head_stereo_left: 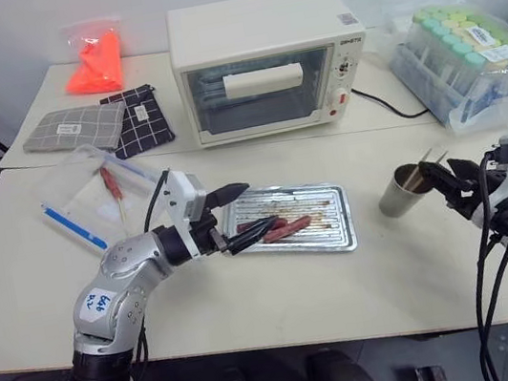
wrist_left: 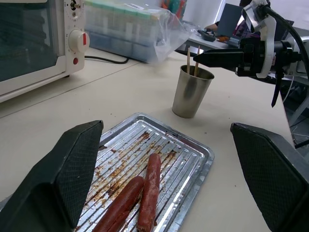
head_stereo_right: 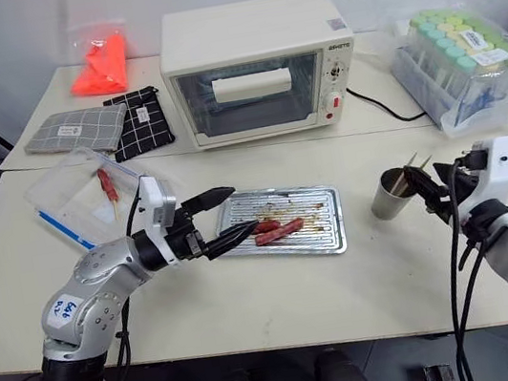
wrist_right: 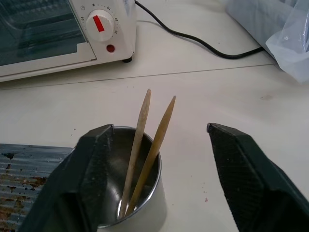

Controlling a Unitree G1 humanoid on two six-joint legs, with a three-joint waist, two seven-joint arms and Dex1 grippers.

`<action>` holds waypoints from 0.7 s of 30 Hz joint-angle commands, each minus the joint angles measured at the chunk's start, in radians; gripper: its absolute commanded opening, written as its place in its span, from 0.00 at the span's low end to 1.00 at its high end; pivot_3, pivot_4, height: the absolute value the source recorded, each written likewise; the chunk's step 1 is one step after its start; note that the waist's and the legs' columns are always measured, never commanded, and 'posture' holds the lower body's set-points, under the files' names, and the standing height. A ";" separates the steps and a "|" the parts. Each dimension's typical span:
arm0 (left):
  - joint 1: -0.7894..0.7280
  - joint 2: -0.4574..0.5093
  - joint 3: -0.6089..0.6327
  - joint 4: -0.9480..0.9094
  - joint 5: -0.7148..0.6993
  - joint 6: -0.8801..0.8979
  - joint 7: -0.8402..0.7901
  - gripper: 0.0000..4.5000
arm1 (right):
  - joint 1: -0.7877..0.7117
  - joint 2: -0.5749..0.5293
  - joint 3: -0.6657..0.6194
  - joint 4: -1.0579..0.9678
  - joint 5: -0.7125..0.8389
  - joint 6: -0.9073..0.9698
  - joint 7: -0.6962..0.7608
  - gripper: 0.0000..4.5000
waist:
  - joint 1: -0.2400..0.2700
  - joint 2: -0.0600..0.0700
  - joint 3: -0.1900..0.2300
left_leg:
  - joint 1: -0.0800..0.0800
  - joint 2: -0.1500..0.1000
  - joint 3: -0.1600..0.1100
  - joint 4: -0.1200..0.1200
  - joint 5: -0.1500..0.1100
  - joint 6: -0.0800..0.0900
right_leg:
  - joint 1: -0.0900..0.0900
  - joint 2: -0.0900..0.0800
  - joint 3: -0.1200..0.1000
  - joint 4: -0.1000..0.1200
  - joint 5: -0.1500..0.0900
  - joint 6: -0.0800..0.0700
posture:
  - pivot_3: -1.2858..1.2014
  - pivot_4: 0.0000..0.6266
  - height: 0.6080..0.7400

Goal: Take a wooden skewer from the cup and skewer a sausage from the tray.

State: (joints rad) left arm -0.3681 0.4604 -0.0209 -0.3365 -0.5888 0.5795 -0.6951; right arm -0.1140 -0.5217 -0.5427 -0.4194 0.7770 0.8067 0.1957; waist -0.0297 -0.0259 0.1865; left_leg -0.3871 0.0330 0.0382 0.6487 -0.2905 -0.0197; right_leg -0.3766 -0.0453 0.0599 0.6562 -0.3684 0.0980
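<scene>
The white tabletop (head_stereo_left: 255,316) carries a cream toaster oven (head_stereo_left: 270,62) at the back, with a black power cord (head_stereo_left: 394,107) running from it toward a clear bag of green-capped plastic tubes (head_stereo_left: 468,60) at the right. In front of the oven lies the silver tray (head_stereo_left: 333,228), with a ridged floor and brown grease stains, and two reddish-brown sausages lie side by side in it; the sausage (wrist_left: 150,191) on the side nearer the cup touches its neighbour. The left gripper (head_stereo_left: 244,216) hovers at the left end of the tray, its fingers (wrist_left: 65,176) spread wide apart and holding nothing. To the right of the tray, well apart from it, stands the steel cup (wrist_right: 140,193), with two wooden skewers leaning inside it; the wooden skewer (wrist_right: 136,150) nearer the oven rises above the rim. The right gripper (wrist_right: 159,188) is at the cup, its fingers (wrist_right: 251,179) open on both sides of the rim and touching no skewer.
</scene>
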 commanded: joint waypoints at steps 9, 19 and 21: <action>-0.028 0.002 0.014 -0.005 0.007 -0.016 -0.007 1.00 | -0.017 0.016 -0.019 -0.025 0.027 -0.008 -0.023 0.18 | 0.000 0.000 0.000 | 0.000 0.000 0.000 0.000 0.000 0.000 | 0.000 0.000 0.000 0.000 0.000 0.000 | 0.52 0.24 1.00; -0.072 -0.009 0.007 0.030 0.016 -0.026 -0.008 1.00 | -0.070 -0.018 -0.053 -0.071 0.094 0.033 -0.096 0.01 | 0.000 0.000 0.000 | 0.000 0.000 0.000 0.000 0.000 0.000 | 0.000 0.000 0.000 0.000 0.000 0.000 | 0.52 0.24 1.00; -0.082 -0.014 0.007 0.035 0.015 -0.026 -0.009 1.00 | -0.095 -0.048 -0.080 -0.091 0.143 0.064 -0.119 0.01 | 0.000 0.000 0.000 | 0.000 0.000 0.000 0.000 0.000 0.000 | 0.000 0.000 0.000 0.000 0.000 0.000 | 0.52 0.24 1.00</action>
State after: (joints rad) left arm -0.4317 0.4503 -0.0186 -0.2947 -0.5773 0.5746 -0.6955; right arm -0.1795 -0.5294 -0.5589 -0.4389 0.8593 0.8527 0.1006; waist -0.0295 -0.0256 0.1866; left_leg -0.3873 0.0331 0.0381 0.6486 -0.2905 -0.0196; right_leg -0.3766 -0.0456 0.0598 0.6562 -0.3684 0.0979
